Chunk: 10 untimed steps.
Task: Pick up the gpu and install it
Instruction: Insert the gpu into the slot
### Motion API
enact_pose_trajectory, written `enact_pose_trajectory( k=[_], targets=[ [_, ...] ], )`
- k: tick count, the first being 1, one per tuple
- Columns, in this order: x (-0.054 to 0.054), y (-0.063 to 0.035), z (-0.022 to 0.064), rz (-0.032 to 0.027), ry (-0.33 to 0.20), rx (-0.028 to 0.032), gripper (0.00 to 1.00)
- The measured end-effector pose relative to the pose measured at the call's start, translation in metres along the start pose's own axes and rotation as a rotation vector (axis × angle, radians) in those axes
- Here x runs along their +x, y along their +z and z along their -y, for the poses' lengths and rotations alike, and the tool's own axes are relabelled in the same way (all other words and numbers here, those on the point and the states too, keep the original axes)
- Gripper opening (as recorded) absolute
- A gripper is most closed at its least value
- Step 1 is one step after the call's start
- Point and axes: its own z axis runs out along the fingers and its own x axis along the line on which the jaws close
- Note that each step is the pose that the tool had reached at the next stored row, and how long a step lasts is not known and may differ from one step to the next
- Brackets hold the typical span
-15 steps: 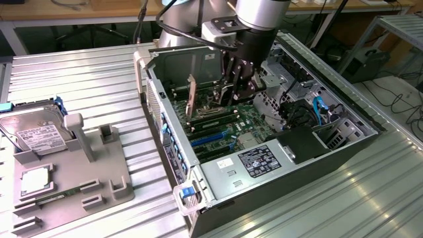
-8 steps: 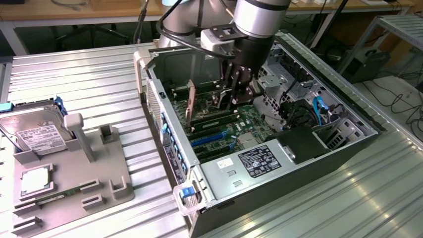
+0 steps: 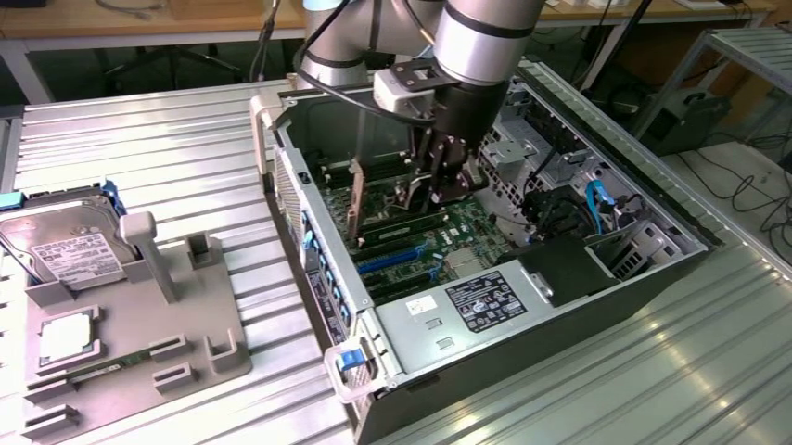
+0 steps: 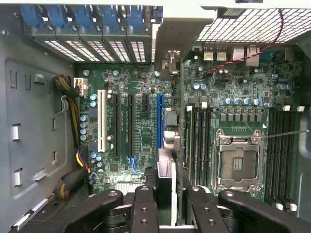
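My gripper [image 3: 442, 185] reaches down into the open computer case [image 3: 315, 278], over the motherboard [image 4: 131, 121]. It is shut on the gpu [image 4: 168, 141], which I see edge-on in the wrist view as a thin upright card between the black fingers [image 4: 144, 206]. The card runs from the fingers towards the case's rear slot covers, where its metal bracket end [image 4: 168, 60] shows. It stands directly beside the long blue expansion slot [image 4: 159, 121]. I cannot tell whether its lower edge touches the board.
Beside the card lie memory slots [image 4: 199, 136] and the bare CPU socket [image 4: 238, 165]. A white slot [image 4: 101, 121] and cable bundles [image 4: 73, 102] sit on the other side. Outside the case, a hard drive [image 3: 69, 246] rests on a grey fixture [image 3: 136, 343].
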Motion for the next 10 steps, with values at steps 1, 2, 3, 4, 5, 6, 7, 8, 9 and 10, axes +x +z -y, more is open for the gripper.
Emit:
enact_pose_trajectory(
  k=[1,2,3,4,5,6,7,8,9,10],
  targets=[
    [0.000,0.0014,0.0000,0.0003,0.000,0.0000,0.28],
    [0.000,0.0028,0.0000,0.0006,0.000,0.0000,0.28],
    [0.000,0.0044,0.0001,0.0008,0.000,0.0000,0.28],
    [0.000,0.0062,0.0001,0.0010,0.000,0.0000,0.28],
    [0.000,0.0077,0.0002,0.0010,0.000,0.0000,0.28],
    [0.000,0.0094,0.0002,0.0012,0.000,0.0000,0.28],
    [0.000,0.0111,0.0002,0.0012,0.000,0.0000,0.28],
    [0.000,0.0128,0.0002,0.0012,0.000,0.0000,0.28],
    [0.000,0.0147,0.0003,0.0012,0.000,-0.0001,0.28],
    [0.000,0.0166,0.0003,0.0013,0.000,-0.0001,0.28]
  ],
)
